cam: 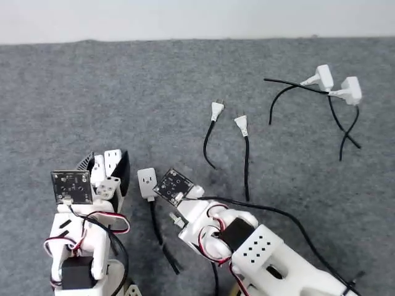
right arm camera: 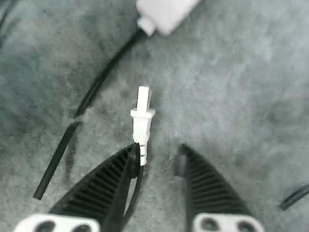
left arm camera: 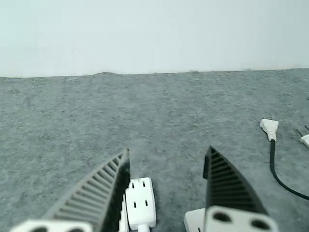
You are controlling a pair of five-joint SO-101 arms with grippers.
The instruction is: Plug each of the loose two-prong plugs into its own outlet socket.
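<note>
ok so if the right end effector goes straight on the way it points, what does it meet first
Probably the two-prong plug, lying just ahead of one finger of the open right end effector. If it slips past that, the white outlet socket comes next; depth is hard to judge.

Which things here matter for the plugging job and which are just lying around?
Job: near plug by right hand; two middle plugs; cabled socket; second socket at left hand.
Lying about: two far cord ends, seemingly joined already.

The plugs (cam: 216, 110) are white, their cords (cam: 247, 166) black, the mat (cam: 123, 92) mottled grey.
</note>
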